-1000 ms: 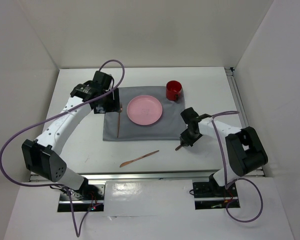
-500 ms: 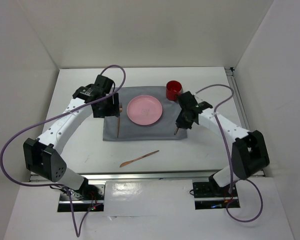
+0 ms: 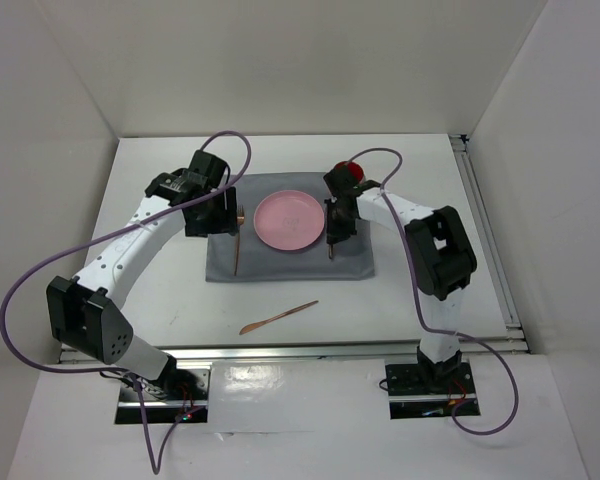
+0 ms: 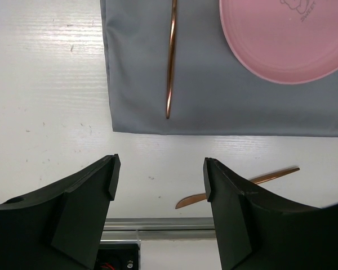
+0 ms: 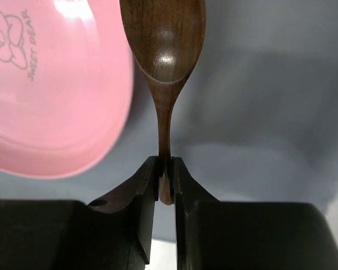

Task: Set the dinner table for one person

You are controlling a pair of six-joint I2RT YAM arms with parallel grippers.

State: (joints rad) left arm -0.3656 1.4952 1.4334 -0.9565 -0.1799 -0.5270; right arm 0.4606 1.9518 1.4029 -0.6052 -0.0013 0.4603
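The white dinner table carries a grey placemat with a pink plate in its middle. A thin copper utensil lies on the mat left of the plate. My left gripper hovers open and empty above that utensil; its jaws stand wide apart. My right gripper is shut on the handle of a dark wooden spoon, held just right of the plate over the mat. The red cup is partly hidden behind the right arm.
A copper-coloured knife lies on the bare table in front of the mat, and shows in the left wrist view. White walls close in the table on three sides. A metal rail runs along the near edge.
My right arm swung left with the spoon, from the table right of the mat to over the mat beside the plate. My left gripper shifted slightly.
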